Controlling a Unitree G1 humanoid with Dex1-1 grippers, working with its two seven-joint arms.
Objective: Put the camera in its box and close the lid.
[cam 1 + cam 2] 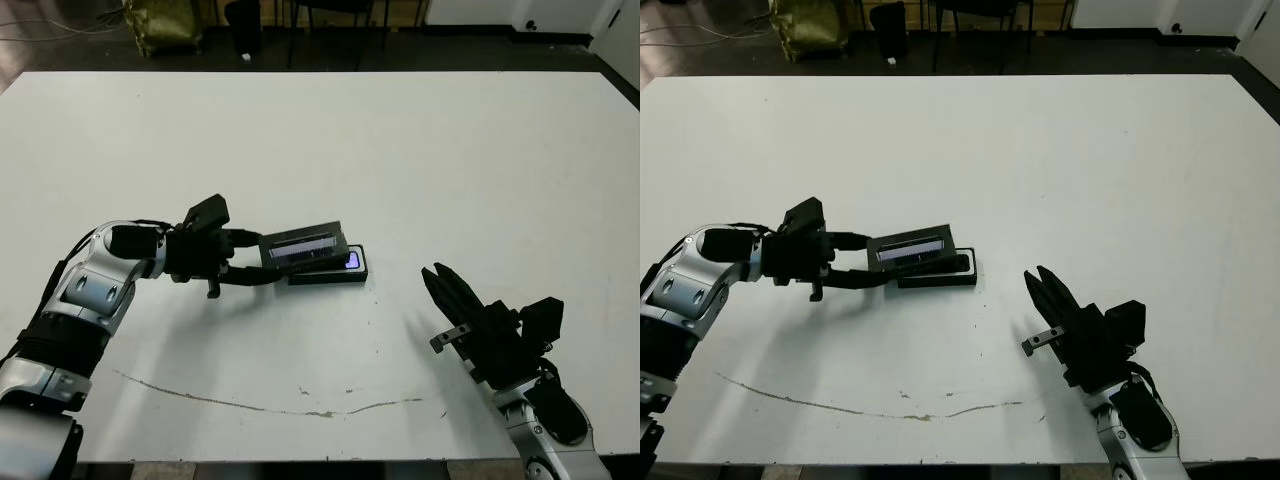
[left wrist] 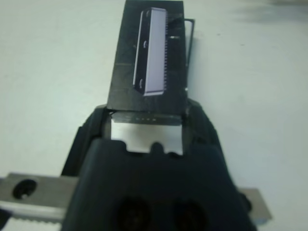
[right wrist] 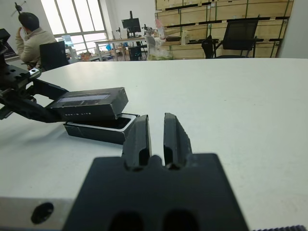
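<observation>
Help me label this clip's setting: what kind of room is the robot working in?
Probably an office or lab that doubles as storage: the right wrist view shows a person seated at a desk by windows, a monitor, office chairs, and stacked wooden crates.

Illumination in the head views is even and bright; the white table [image 1: 400,150] reads uniformly pale with mild falloff toward the dark floor beyond its far edge. Shadows are soft and short, lying close under the left arm [image 1: 100,285] and the box [image 1: 330,274]. The device printed on the lid [image 2: 149,53] shows a pale face in the left wrist view, which is soft overall, with the gripper body blurred. In the right wrist view, daylight from the windows [image 3: 72,17] overexposes the background.
</observation>
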